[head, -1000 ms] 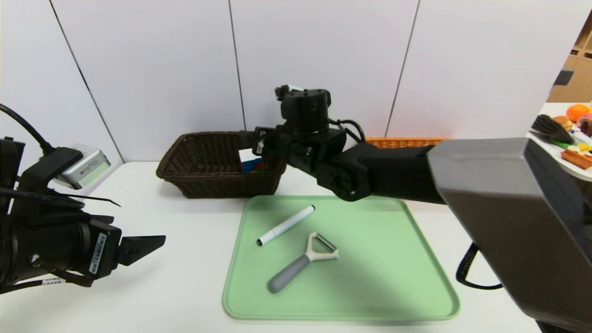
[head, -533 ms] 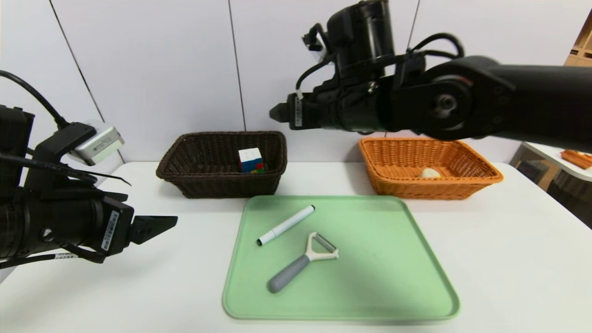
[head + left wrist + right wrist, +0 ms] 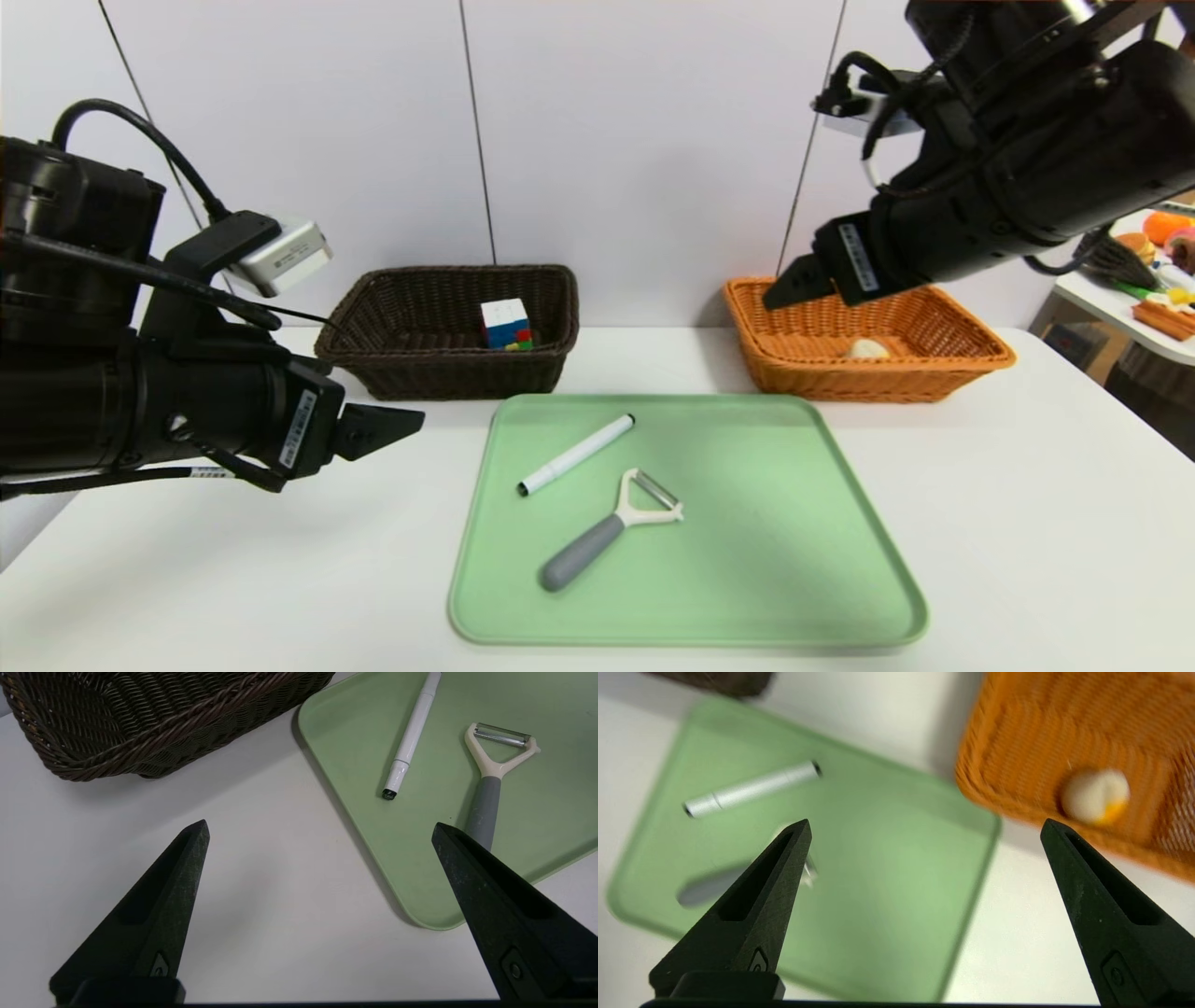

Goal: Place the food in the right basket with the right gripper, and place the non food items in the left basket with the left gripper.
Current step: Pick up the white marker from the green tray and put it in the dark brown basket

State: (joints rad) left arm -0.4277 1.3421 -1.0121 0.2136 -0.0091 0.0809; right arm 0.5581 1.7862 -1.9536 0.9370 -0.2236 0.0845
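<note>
**Both hands wide apart, pen and peeler on the tray**

A smooth white desk (image 3: pixel 1027 523) carries everything. On it lies a flat, matte green tray (image 3: pixel 747 560) with rounded corners and a low raised lip. Behind the tray stand two rectangular wicker baskets: the left basket (image 3: pixel 411 364) — deep, dark brown, tightly woven — and the right basket (image 3: pixel 952 359), shallower, orange-tan, with a flared rim.

The left hand (image 3: pixel 320 830) hovers over the bare desk beside the tray's left edge, tilted down toward the tray; its two black wedge-shaped fingers stand wide apart and hold nothing. The right hand (image 3: pixel 924 828) hangs high above the right basket's near-left corner, angled steeply down, fingers likewise spread and empty.

A multicoloured puzzle cube (image 3: pixel 505 324) with a white top sits inside the left basket, against its right wall. On the tray, a grey-handled Y-peeler (image 3: pixel 607 532) with a cream fork and metal blade lies diagonally, just beside a slim, glossy white marker pen (image 3: pixel 576 455) — not touching. The food (image 3: pixel 868 348), a small rounded cream bun with an orange-yellow patch, rests on the floor of the right basket.
</note>
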